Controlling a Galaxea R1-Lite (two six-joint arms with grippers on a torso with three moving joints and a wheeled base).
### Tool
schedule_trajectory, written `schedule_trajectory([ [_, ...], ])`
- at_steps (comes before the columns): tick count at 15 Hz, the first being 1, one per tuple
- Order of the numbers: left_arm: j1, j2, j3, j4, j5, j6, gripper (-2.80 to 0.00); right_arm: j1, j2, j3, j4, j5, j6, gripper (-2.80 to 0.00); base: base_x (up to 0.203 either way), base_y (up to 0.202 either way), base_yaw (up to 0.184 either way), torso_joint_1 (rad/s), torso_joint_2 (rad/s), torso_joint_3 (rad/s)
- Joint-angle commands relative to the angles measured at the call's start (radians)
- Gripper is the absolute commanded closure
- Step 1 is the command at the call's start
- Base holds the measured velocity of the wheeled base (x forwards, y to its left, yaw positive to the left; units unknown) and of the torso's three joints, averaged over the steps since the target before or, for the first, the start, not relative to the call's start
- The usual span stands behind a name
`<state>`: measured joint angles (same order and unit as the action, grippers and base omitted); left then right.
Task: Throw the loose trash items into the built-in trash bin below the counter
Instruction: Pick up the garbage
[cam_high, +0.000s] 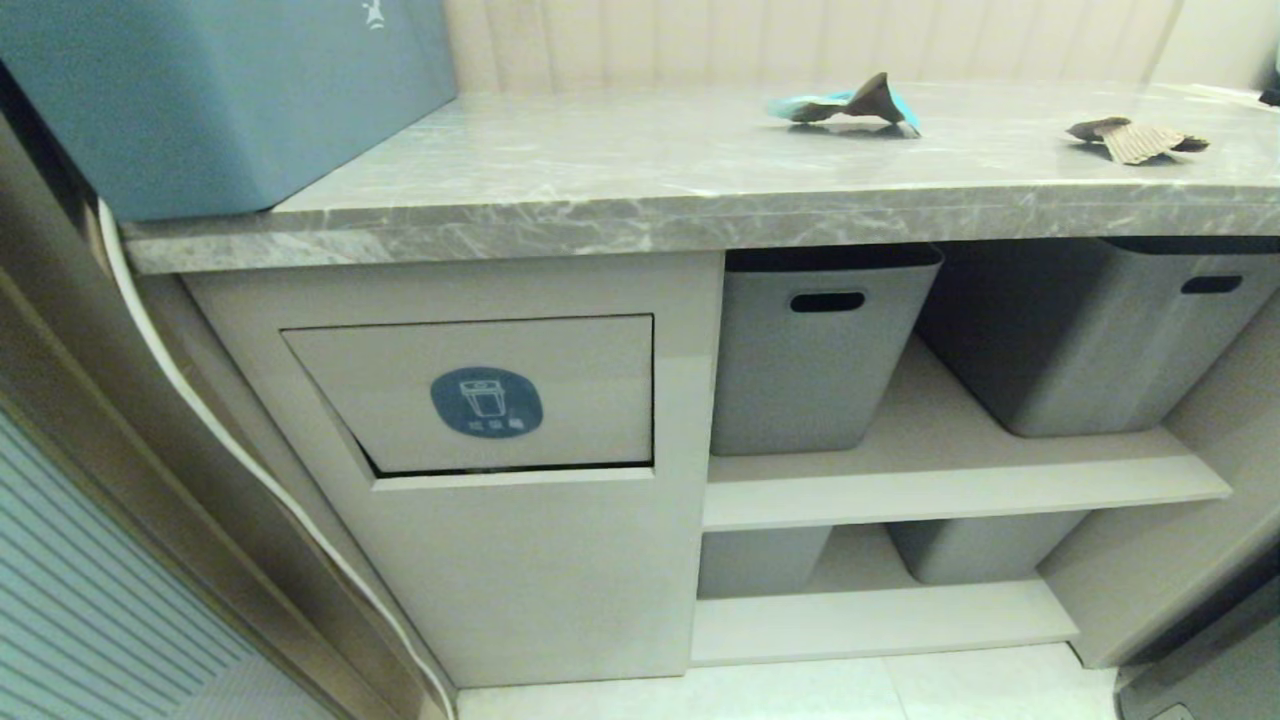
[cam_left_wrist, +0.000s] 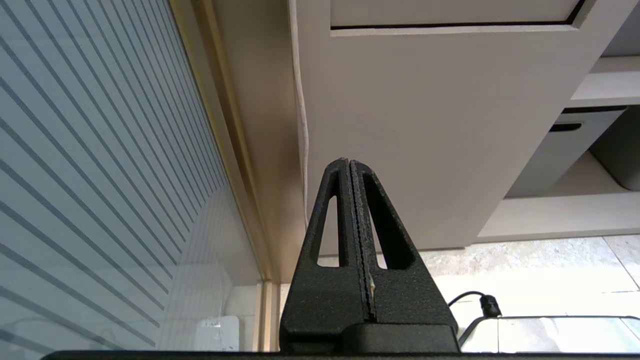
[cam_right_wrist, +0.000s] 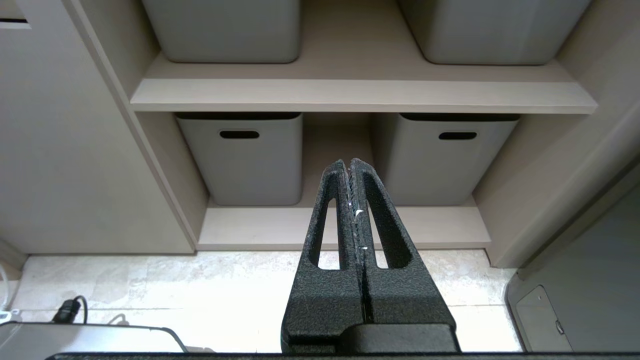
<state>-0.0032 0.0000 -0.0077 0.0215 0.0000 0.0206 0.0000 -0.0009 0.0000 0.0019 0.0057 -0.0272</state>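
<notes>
So far nothing of the task is done: both loose scraps still lie on the long grey marble-patterned bench (cam_high: 620, 180). The crumpled brown paper scrap with bright turquoise bits (cam_high: 848, 103) sits toward the back edge, right of the middle, and the tan ribbed paper scrap (cam_high: 1138, 138) lies well apart from it, near the bench's right end. Below the left part of the bench, the beige cabinet front carries the rectangular tilting flap with the round dark-blue bin sticker (cam_high: 486, 402); it looks nearly closed, with a dark gap along its lower edge. Both scraps remain to be picked up and dropped in.

Neither arm shows in the head view. The left gripper (cam_left_wrist: 348, 162) hangs low before the cabinet front, jaws pressed together and empty. The right gripper (cam_right_wrist: 348, 162) points at the lower grey plastic tubs with slot handles (cam_right_wrist: 240, 155), jaws likewise closed on nothing.
</notes>
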Motion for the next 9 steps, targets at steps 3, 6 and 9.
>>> schedule_trajectory([
  [3, 0.0, 0.002, 0.0, 0.0, 0.0, 0.001, 0.0, 0.0, -0.001, 0.0, 0.0, 0.0, -0.002, 0.0, 0.0, -0.021, 0.001, 0.0, 0.0, 0.0],
  [6, 0.0, 0.002, 0.0, 0.0, 0.0, 0.002, 0.0, 0.001, -0.001, 0.0, 0.0, 0.002, 0.0, 0.0, 0.001, -0.169, -0.003, 0.002, 0.0, -0.002],
  [9, 0.0, 0.002, 0.0, 0.0, 0.0, 0.001, 0.0, 0.0, -0.001, 0.0, 0.0, 0.0, 0.0, 0.0, 0.0, -0.194, 0.002, 0.001, 0.0, 0.002],
])
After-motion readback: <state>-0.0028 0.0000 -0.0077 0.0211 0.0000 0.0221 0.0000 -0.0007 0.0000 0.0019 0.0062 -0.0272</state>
